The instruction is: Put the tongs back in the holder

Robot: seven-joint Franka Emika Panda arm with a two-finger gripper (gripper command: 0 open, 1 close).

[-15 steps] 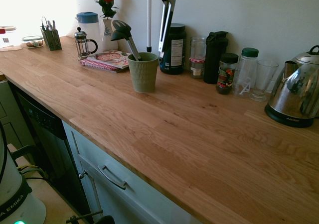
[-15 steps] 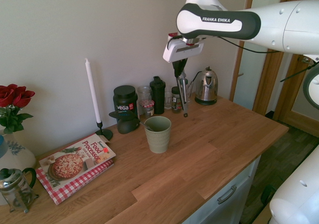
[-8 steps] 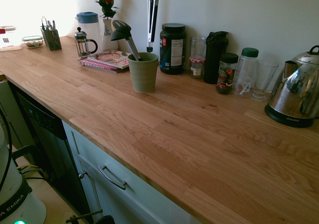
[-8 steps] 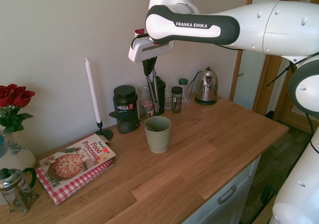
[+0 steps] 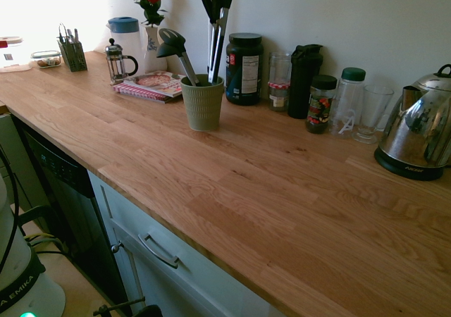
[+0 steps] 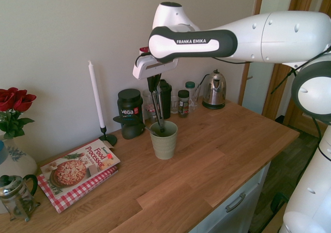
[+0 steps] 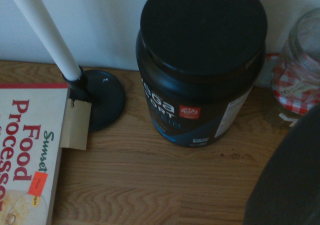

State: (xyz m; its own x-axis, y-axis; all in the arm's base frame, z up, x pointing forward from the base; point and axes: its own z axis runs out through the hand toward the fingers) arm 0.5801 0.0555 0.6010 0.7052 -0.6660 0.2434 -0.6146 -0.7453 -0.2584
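The tongs [image 6: 157, 104] were seen hanging nearly upright from the gripper [image 6: 154, 80], directly over the holder [image 6: 164, 139], with their lower tips at the rim or just inside the mouth; how deep they had gone could not be told from either exterior view. The gripper was clenched on the upper end of the tongs, its fingers fully drawn together around the slim metal arms, and nothing else was touched by it.

The tongs were judged to be light and stiff, made of smooth metal that could slip or swing in a pinch taken at one end only. A hold near the top, as was shown, was judged suitable, since it left the long lower part free to enter the pot (a hold lower down would have brought the fingers against the rim).

The holder was judged to be fairly light and easily tipped if pushed sideways. A black ladle [image 5: 173, 45] was already leaning in it toward one side, so only part of the opening was left free.

In the wrist view a dark supplement jar [image 7: 202, 65], a white candle [image 7: 42, 30] in its black stand and the edge of a cookbook [image 7: 27, 155] were shown on the wooden counter [image 5: 282, 190].
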